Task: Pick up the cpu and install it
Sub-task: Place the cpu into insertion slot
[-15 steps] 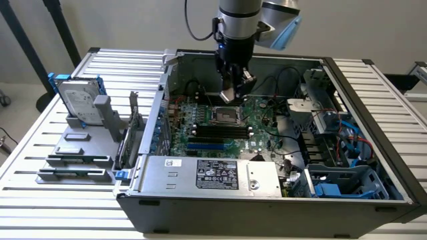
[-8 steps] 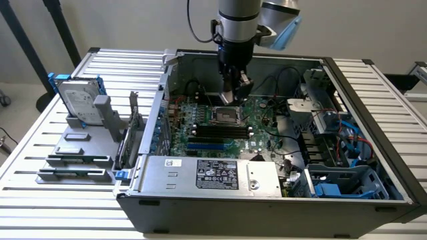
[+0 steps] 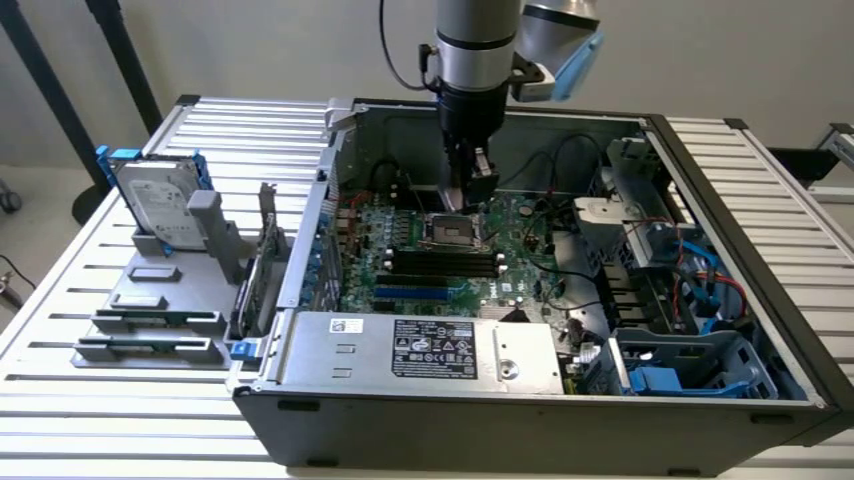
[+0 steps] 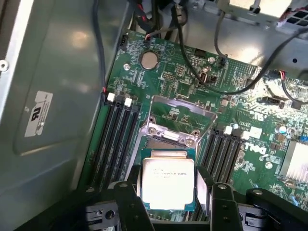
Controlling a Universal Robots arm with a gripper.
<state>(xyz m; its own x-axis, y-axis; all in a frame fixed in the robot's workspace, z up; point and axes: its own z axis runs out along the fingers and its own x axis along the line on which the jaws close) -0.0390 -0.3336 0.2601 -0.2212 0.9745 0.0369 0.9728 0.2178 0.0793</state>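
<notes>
Tool (image 3: 475,200) over mobo socket (image 3: 451,232), open PC case (image 3: 400,425)

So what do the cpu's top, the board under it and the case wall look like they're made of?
The cpu: the top looks like satin silver-grey metal, with an even sheen and faint printed text. The motherboard: glossy green circuit board, probably a lacquered laminate, dotted with small soldered parts. The case wall: dull grey sheet metal, judging by its soft reflections and a stuck-on label.

Lighting, both views: bright, even, diffuse light; pale glare on the slatted surface (image 3: 54,330) and the metal top of the cpu (image 4: 167,182), soft sheen across the grey case wall (image 4: 62,62), shallow shadow among the memory slots (image 4: 118,139).
</notes>
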